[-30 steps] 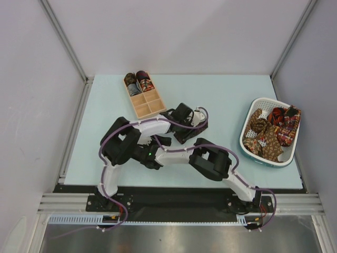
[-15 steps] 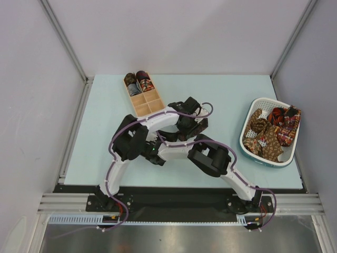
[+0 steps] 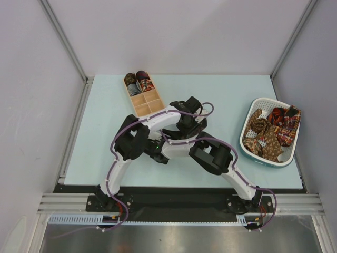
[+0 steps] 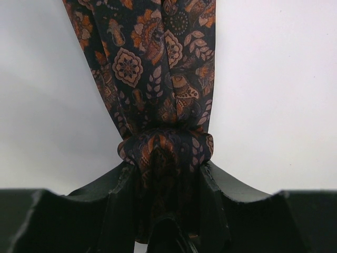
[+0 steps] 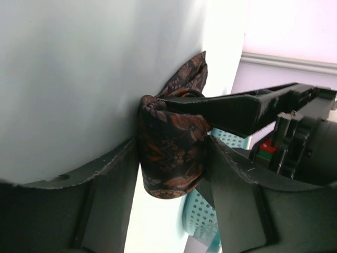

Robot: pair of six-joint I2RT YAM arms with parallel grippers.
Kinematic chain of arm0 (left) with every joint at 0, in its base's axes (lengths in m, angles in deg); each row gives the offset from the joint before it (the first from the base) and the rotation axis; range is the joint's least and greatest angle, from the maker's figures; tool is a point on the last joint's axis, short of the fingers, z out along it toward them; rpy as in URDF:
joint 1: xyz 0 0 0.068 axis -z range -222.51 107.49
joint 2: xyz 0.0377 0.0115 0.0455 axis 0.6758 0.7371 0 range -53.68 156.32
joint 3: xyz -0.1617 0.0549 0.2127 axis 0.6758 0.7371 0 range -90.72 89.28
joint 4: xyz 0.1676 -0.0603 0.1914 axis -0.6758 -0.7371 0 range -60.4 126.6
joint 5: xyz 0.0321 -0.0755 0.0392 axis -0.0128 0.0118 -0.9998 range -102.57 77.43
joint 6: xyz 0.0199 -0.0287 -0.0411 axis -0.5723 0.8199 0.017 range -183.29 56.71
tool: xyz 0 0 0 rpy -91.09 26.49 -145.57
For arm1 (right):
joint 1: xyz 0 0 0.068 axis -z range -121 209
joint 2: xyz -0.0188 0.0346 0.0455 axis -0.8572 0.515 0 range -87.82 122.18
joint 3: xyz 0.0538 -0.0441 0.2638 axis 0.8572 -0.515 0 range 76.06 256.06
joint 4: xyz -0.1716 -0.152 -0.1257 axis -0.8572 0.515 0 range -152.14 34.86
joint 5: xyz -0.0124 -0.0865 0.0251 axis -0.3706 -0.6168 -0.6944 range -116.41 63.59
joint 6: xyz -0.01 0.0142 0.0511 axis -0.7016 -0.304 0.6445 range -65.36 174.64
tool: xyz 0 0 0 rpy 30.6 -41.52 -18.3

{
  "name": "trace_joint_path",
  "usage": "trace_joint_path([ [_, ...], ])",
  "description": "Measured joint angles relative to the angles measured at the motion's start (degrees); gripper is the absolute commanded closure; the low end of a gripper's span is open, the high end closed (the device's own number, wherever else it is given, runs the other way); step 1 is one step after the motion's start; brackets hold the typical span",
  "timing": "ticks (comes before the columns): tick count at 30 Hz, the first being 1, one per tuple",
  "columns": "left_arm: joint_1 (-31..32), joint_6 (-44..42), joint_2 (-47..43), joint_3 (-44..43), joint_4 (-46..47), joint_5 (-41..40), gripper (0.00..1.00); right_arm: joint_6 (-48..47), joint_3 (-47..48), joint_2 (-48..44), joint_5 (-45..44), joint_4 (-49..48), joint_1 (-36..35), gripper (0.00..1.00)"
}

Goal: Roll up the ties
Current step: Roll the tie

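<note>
From above, we see the left arm [image 3: 152, 120] and the right arm [image 3: 239, 182] folded together, crossing over the middle of the pale blue table [image 3: 231, 95]. Open tabletop lies along the left edge and between the arms and the right side. A wooden box [image 3: 149, 108] sits just beyond the arms, with rolled ties [image 3: 138, 83] in its far compartments. A perforated basket [image 3: 247, 141] at the right edge holds loose ties [image 3: 271, 134]. Grey walls and metal rails close in three sides.

In the left wrist view, the left gripper [image 4: 168, 174] is clamped on a bunched coil of the dark tie [image 4: 158, 79]. Two soft lengths of it run away over the smooth, matte surface, and the fabric carries orange paisley and leaf motifs.

In the right wrist view, the right gripper [image 5: 171, 153] presses on both sides of that same coil. A finger [image 5: 237, 108] of the left gripper crosses in from the right and touches the coil's top. The basket's dotted wall shows behind.
</note>
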Motion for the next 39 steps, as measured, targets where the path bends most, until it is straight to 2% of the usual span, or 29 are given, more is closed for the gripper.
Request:
trace_joint_path([
  [1,0.1,0.0,0.0,-0.2,-0.2,-0.1,0.64,-0.1,0.0,0.0,0.3,0.0,0.1,0.46],
  [2,0.2,0.0,0.1,-0.3,-0.3,-0.2,0.63,-0.1,0.0,0.0,0.8,0.1,0.2,0.55],
  [4,0.4,0.0,0.1,-0.4,-0.5,-0.5,0.62,0.0,0.1,0.0,1.9,0.2,0.6,0.63],
  [7,0.6,0.0,0.1,-0.4,-0.5,-1.0,0.58,0.0,0.1,0.0,2.5,0.5,0.7,0.67],
  [10,0.7,0.0,0.1,-0.4,-0.6,-1.4,0.53,0.2,0.0,-0.4,3.2,0.5,0.8,0.67],
  [11,0.7,0.0,0.1,-0.4,-0.5,-1.5,0.46,0.3,-0.3,-0.7,3.7,0.3,0.9,0.68],
  [13,0.8,0.0,0.1,-0.5,-0.9,-1.7,0.41,0.4,-1.1,-1.7,4.9,-0.4,1.1,0.67],
  [14,0.8,0.0,0.1,-0.5,-1.2,-1.8,0.34,0.5,-1.6,-2.3,5.6,-0.9,1.4,0.68],
  [20,0.7,0.9,-1.1,-0.7,-3.3,-2.1,0.16,0.9,-2.9,-4.0,8.2,-2.1,2.1,0.68],
  [22,0.7,1.1,-2.4,-0.7,-3.9,-2.4,0.14,0.9,-3.2,-4.5,8.7,-2.5,2.3,0.68],
  [23,0.7,1.3,-3.4,-0.6,-3.8,-2.6,0.08,0.9,-3.5,-4.8,9.1,-2.7,2.4,0.68],
  [30,-1.8,6.2,-17.4,4.9,5.2,-2.5,0.00,0.6,-4.9,-6.2,10.9,-4.2,2.7,0.68],
  [34,-7.2,11.2,-26.2,11.1,13.0,-1.4,0.00,0.4,-6.9,-8.4,13.5,-6.0,3.2,0.68],
  [39,-16.9,20.2,-35.3,25.3,23.7,0.6,0.00,1.5,-10.5,-14.2,22.8,-7.8,5.8,0.67],
])
